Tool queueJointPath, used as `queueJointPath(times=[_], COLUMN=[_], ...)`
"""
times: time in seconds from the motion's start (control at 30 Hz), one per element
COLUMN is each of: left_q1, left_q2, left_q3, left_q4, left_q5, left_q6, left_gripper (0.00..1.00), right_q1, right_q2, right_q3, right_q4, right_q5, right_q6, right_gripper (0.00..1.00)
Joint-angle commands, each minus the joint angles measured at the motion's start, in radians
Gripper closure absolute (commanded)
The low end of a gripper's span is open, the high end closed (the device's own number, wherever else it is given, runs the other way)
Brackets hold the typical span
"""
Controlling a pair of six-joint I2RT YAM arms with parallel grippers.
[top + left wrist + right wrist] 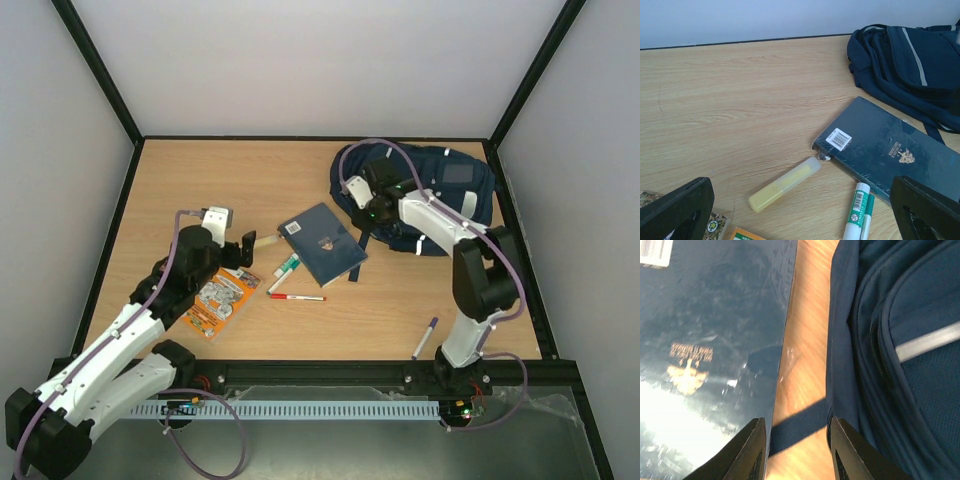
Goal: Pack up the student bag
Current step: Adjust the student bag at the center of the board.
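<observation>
The navy-blue student bag [440, 190] lies at the back right, its zip pockets shut in view. It also shows in the left wrist view [910, 65] and the right wrist view [900, 365]. My right gripper [374, 210] is open and hangs low over the bag's left edge. In the right wrist view its jaws [797, 455] straddle a navy strap [800, 425] lying on the table between the bag and the dark-blue notebook [715, 340]. My left gripper [247, 248] is open and empty, above a yellow highlighter [785, 184] that lies between its jaws.
The notebook [322, 243] lies mid-table. A green-and-white glue stick [287, 266] and a red pen [297, 296] lie in front of it. An orange packet [220, 302] sits under the left arm. A purple pen [426, 338] lies near the right arm's base.
</observation>
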Motion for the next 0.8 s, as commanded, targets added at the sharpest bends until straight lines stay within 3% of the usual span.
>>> queueJointPath(times=[0.0,0.23,0.5,0.77], left_q1=[-0.014,-0.029,-0.036,-0.037], left_q2=[0.001,0.001,0.011,0.023], left_q3=[0.018,0.018,0.017,0.015], left_q4=[0.01,0.007,0.006,0.005], left_q5=[0.006,0.0,-0.011,-0.014], left_q6=[-0.011,-0.013,-0.01,-0.008], left_gripper=[0.01,0.01,0.01,0.01], right_q1=[0.027,0.033,0.033,0.032], right_q2=[0.113,0.271,0.351,0.318], right_q3=[0.121,0.273,0.321,0.303], right_q4=[-0.072,-0.101,-0.085,-0.072], right_q5=[0.089,0.141,0.185,0.217], right_q6=[0.028,0.041,0.037,0.015], right_gripper=[0.63,0.67,0.73,0.99])
